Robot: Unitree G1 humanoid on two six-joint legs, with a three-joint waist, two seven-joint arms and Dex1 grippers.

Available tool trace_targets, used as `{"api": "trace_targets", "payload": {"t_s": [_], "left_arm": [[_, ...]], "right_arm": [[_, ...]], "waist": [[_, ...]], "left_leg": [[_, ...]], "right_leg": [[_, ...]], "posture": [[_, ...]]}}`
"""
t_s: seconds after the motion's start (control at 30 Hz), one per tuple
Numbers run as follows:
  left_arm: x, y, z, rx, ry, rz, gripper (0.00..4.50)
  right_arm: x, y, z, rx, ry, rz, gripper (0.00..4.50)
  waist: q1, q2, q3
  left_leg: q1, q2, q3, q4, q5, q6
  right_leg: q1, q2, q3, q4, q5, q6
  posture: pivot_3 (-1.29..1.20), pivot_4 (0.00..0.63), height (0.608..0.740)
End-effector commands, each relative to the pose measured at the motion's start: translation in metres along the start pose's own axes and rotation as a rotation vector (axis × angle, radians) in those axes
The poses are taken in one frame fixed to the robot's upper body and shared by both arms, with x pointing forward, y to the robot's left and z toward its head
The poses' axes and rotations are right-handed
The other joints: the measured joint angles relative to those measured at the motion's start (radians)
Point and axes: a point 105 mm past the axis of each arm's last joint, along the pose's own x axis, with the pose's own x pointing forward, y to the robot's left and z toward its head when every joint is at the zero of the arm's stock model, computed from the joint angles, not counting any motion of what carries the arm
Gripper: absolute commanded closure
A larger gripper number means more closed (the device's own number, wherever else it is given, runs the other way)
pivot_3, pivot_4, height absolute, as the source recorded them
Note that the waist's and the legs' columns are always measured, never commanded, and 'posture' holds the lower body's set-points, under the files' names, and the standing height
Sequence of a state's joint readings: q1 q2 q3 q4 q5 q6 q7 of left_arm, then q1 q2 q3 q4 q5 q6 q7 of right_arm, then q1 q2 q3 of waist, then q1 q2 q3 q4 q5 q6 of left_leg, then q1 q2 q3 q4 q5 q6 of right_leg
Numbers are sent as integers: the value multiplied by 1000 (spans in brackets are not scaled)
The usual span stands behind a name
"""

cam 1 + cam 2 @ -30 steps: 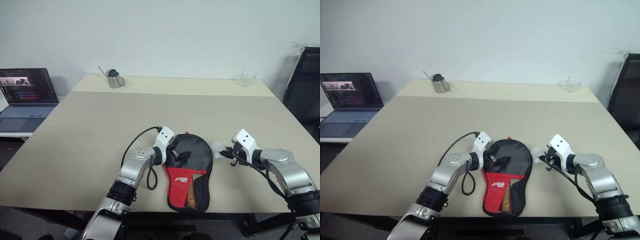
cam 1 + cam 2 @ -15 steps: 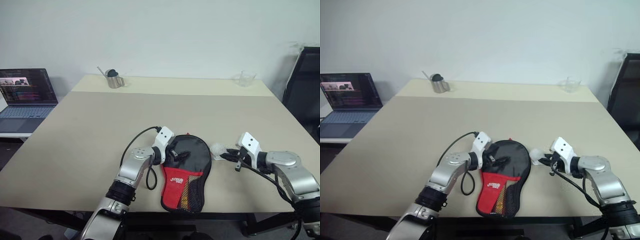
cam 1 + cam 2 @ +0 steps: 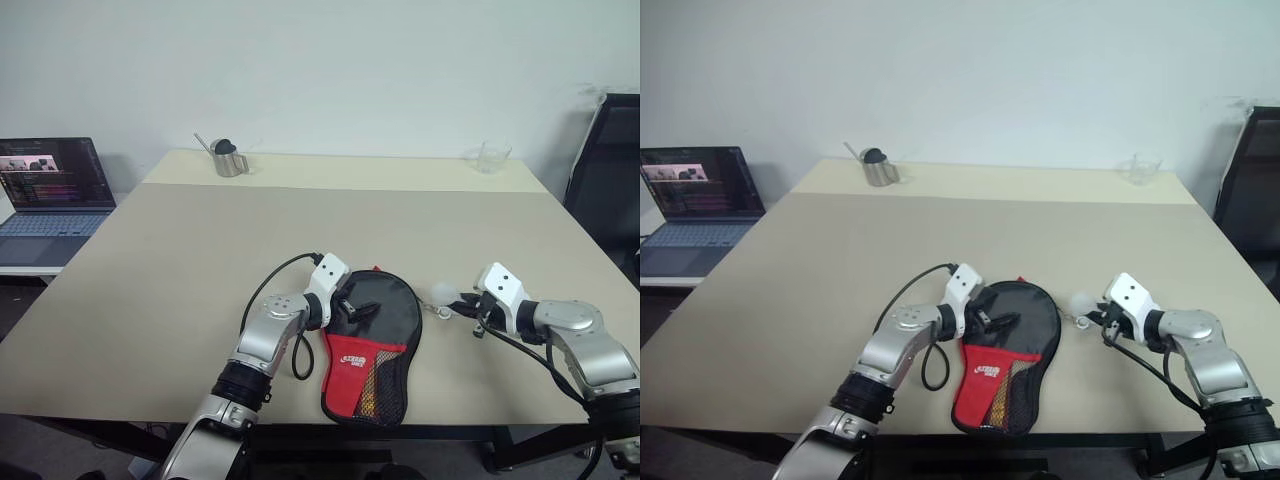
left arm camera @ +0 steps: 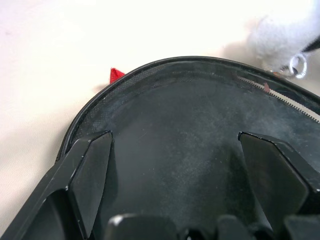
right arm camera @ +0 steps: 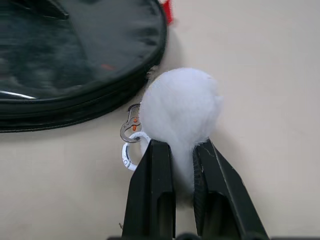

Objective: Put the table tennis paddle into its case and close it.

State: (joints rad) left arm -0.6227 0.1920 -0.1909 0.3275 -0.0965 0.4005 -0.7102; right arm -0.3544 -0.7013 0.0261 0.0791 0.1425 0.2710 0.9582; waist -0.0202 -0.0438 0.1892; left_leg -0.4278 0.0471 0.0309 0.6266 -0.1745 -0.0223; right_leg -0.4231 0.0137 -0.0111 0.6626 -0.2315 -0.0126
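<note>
I'm pinching the white pompom zip pull (image 5: 180, 112) in my right gripper (image 5: 182, 165); left gripper (image 4: 175, 145) is spreading wide over the case (image 3: 372, 330), paddle handle (image 3: 371, 392) inside, zipping seemingly unfinished.

One case (image 3: 368, 340), one white pompom (image 5: 180, 111), one laptop (image 3: 52, 196), one metal cup (image 3: 229, 158), one glass (image 3: 491, 157).

The paddle-shaped black fabric zip case (image 3: 370, 340) with a red lower part, white logo and mesh pocket lies flat near the beige surface's (image 3: 300, 230) front edge, narrow end hanging over it. Looks like a wooden handle (image 3: 375, 392) behind the mesh, can't be sure.
</note>
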Motion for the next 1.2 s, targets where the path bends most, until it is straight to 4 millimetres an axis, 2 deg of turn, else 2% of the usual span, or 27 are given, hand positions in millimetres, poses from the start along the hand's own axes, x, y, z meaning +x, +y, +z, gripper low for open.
{"api": "trace_targets", "payload": {"t_s": [0.03, 0.13, 0.27, 0.73, 1.2], "left_arm": [[0, -2, -1, 6, 6, -7, 81], [0, -2, -1, 6, 7, -6, 81], [0, -2, -1, 6, 7, -6, 81], [1, -2, -3, 9, 17, -10, 81], [1, -3, -4, 6, 19, -11, 81]], "right_arm": [[-9, 7, 25, -25, -92, 65, 4421], [-13, 17, 36, 3, -146, 128, 4422], [-16, 22, 40, 21, -177, 150, 4425], [-23, 15, 26, 16, -107, 104, 4430], [-33, 50, 29, 18, -126, 274, 4430]], "waist": [[0, 0, 0], [0, 0, 0], [0, 0, 0], [0, 0, 0], [1, 0, 0]], "left_leg": [[0, 0, 0, 0, 0, 0], [1, 0, 0, 0, 0, 0], [1, 0, -1, 0, 0, 0], [1, 0, 0, 0, 0, 0], [2, 0, 0, 0, 0, 0]], "right_leg": [[0, 0, 0, 0, 0, 0], [1, 0, 0, 0, 0, 0], [1, 0, 0, 0, 0, 0], [1, 0, 0, 0, 0, 0], [1, 0, 0, 0, 0, 0]], "posture": [[0, 150, 740], [0, 150, 740], [0, 150, 740], [0, 150, 740], [0, 150, 740]]}}
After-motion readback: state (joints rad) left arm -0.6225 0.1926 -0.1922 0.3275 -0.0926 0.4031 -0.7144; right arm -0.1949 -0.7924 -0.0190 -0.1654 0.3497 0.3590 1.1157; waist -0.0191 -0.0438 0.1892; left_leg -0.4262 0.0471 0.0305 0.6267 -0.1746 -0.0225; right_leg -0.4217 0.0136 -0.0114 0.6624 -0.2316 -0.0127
